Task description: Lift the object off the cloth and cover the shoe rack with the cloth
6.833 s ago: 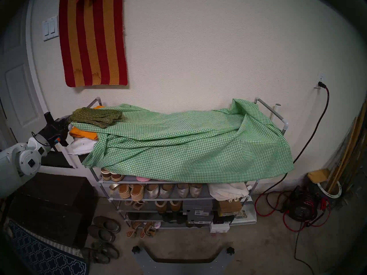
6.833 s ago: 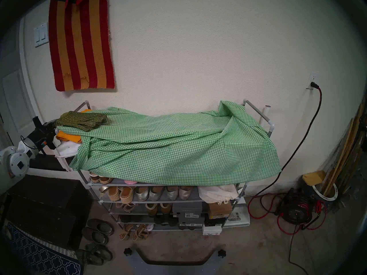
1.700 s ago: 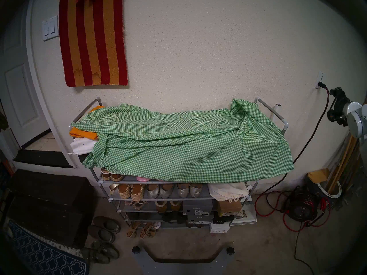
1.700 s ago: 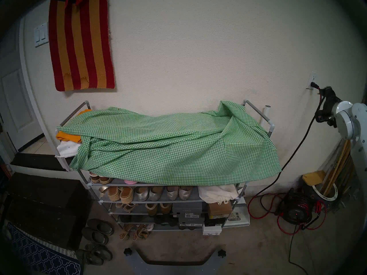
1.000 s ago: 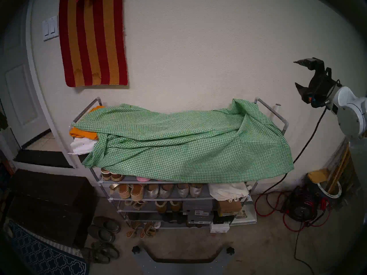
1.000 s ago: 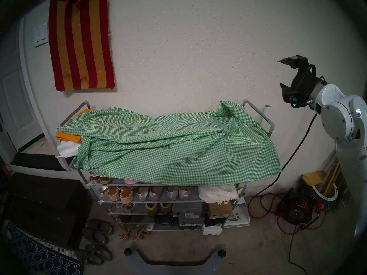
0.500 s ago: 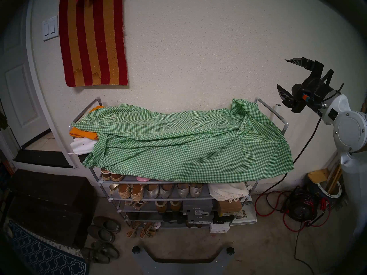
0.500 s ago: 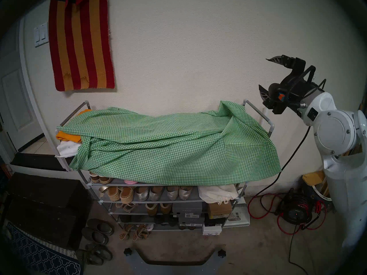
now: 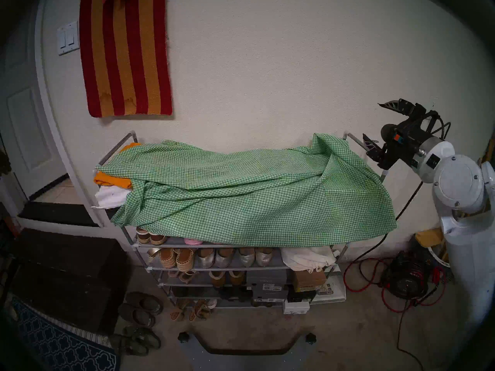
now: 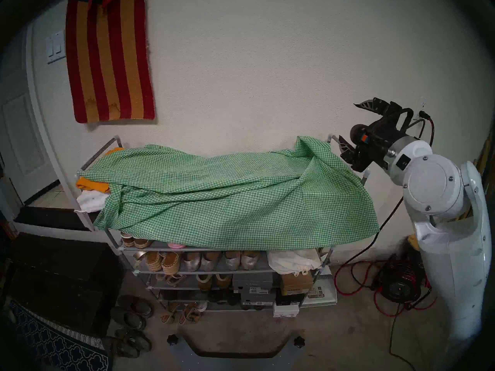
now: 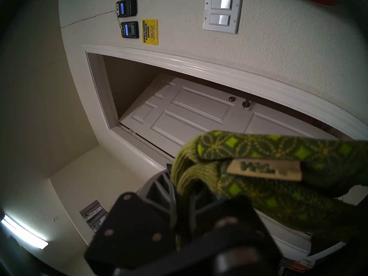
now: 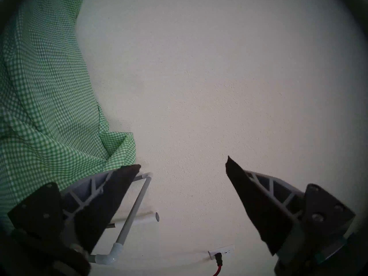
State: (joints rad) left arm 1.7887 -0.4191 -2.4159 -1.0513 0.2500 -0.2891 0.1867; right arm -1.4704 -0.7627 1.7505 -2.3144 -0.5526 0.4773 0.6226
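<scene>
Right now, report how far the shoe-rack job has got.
Done: the olive-green patterned fabric gloves are off the rack, clamped in the left hand. In hand: the open right hand hangs by the grey metal-tube shoe rack's right rail. Left: spread the bunched green-and-white gingham cloth over the uncovered lower tiers.

The olive-green gloves [image 11: 278,176], which had lain on the left end of the gingham cloth [image 9: 254,191], were lifted away in the left tool [image 11: 179,205], off beside the door. The right tool [image 9: 375,126] rose into sight, spread wide, then dropped beside the shoe rack [image 9: 356,141] rail.
</scene>
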